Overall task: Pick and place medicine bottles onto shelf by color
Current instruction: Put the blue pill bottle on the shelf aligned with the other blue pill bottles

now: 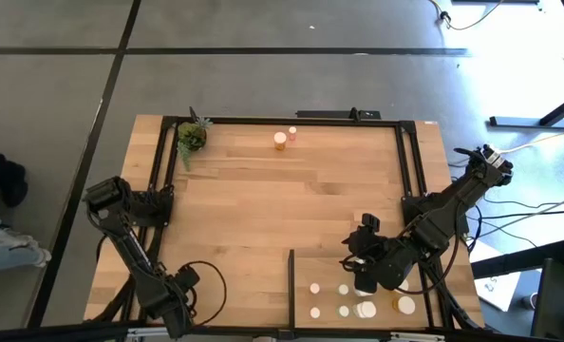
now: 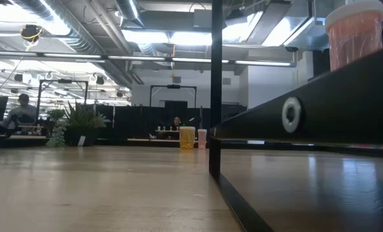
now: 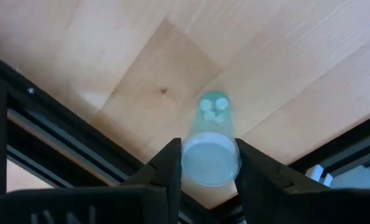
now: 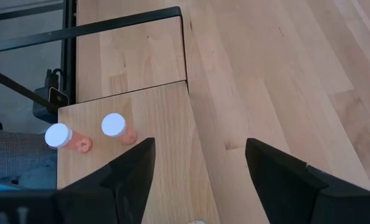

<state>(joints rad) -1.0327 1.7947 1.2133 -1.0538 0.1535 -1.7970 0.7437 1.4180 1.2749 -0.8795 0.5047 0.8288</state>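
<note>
Nearest the front edge of the tabletop (image 1: 253, 218), the left gripper (image 3: 208, 163) sits low at the left corner, its jaws clamped on a pale greenish bottle (image 3: 210, 147) with a white cap, a few tablets showing through the body. To the right, the shelf (image 1: 301, 306) lies in the front right corner, edged on its left by a thin black strip (image 1: 291, 288), and carries a cluster of white-capped bottles (image 1: 343, 299). The right gripper (image 1: 363, 269) hovers over the shelf's rear part, jaws spread wide and holding nothing. Farther back, near the rear rail, an orange bottle and a smaller pink one stand just beside each other; the potted plant (image 1: 192, 136) sits at the rear left corner. No label or writing can be read on any bottle.
</note>
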